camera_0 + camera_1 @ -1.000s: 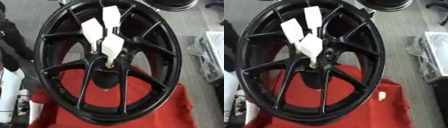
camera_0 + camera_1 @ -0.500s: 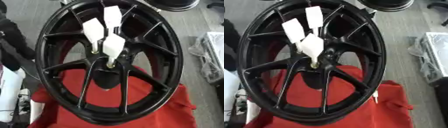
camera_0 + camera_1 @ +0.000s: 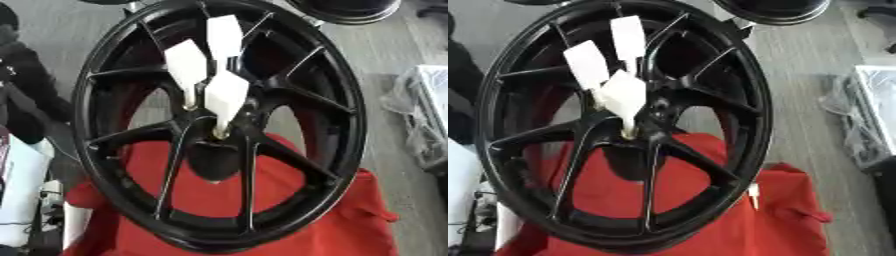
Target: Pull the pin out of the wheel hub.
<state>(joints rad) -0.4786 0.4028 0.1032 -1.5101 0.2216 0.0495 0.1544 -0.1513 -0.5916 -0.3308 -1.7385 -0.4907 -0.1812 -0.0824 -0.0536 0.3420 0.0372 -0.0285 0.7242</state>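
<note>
Only the small white piece by the wheel's lower right rim has shifted since the earlier frames; the view has drifted slightly. A black wheel hub [image 3: 219, 125] stands tilted on a red cloth [image 3: 289, 220]. Three white-tagged pins [image 3: 226, 97] sit at its centre, brass tips in the bolt holes. Neither hand shows, so I cannot tell how the fingers stand.

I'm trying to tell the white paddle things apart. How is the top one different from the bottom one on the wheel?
The top pin sits highest, up between the spokes; the bottom pin sits nearest the hub centre. The top pin's tab looks narrow and upright; the bottom pin's looks wider and overlaps the others. Both are white tabs stuck in the black wheel.
</note>
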